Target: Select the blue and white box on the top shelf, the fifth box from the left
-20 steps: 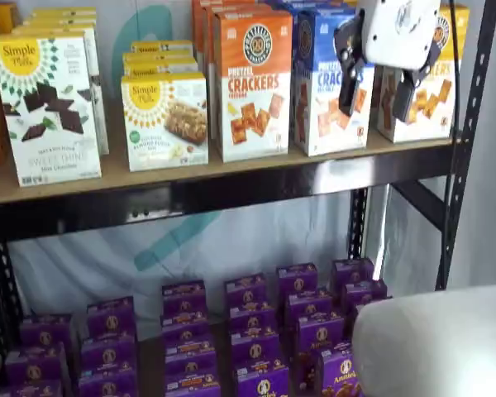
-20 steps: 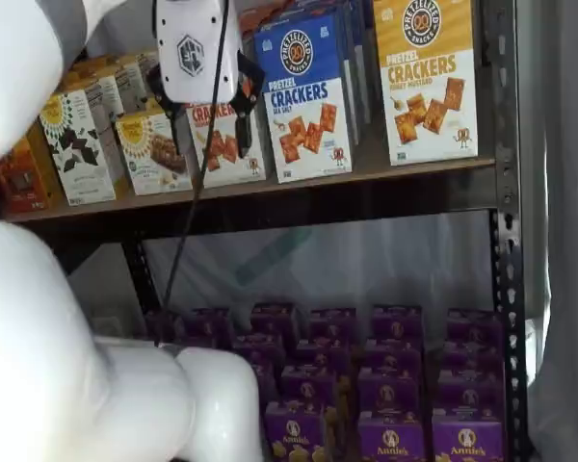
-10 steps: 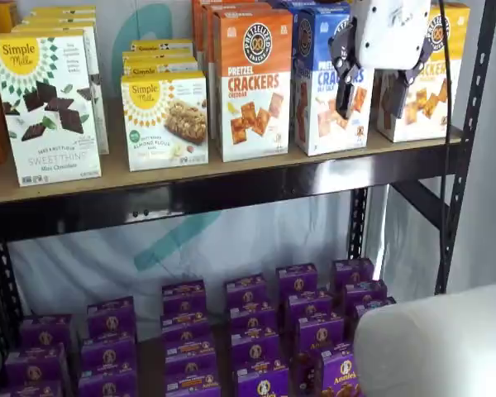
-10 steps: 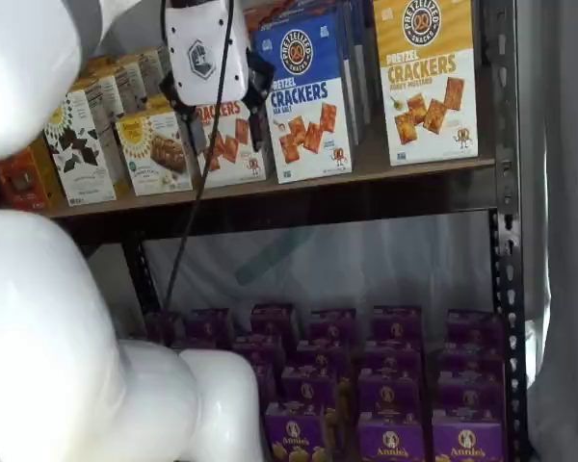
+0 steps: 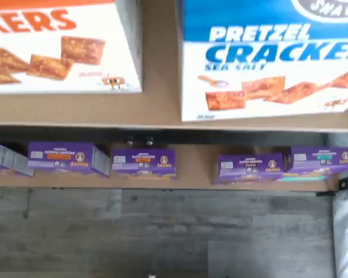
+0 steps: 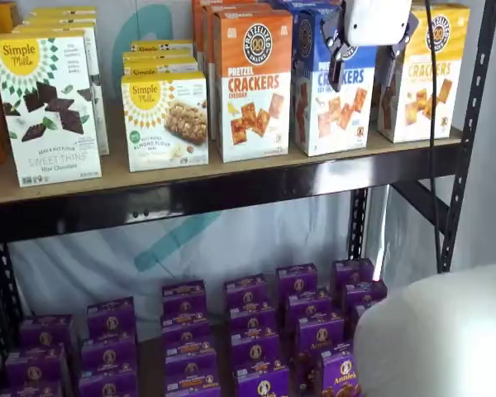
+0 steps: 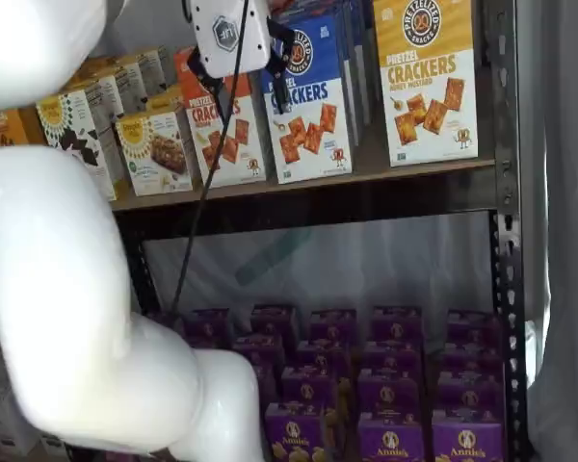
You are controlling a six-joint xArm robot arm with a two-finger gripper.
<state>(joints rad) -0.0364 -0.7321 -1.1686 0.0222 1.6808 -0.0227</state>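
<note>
One blue and white box (image 6: 335, 91) stands upright on the top shelf (image 6: 231, 169), long axis vertical, printed face toward you. Your gripper (image 6: 362, 62) hangs before it, black fingers (image 6: 336, 64) spread wide at either side, holding nothing.

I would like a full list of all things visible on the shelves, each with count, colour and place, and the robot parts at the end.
blue and white box: front of a row, top shelf, behind the gripper.
orange-topped cracker box: front of a row, left of the blue one.
yellow-topped cracker box: one seen, right end.
almond flour bar boxes: a stack, yellow and white, further left.
Sweet Thins box: front of a row, white, left.
small purple boxes: many, lower level.
gripper: white body, black fingers, open.
</note>
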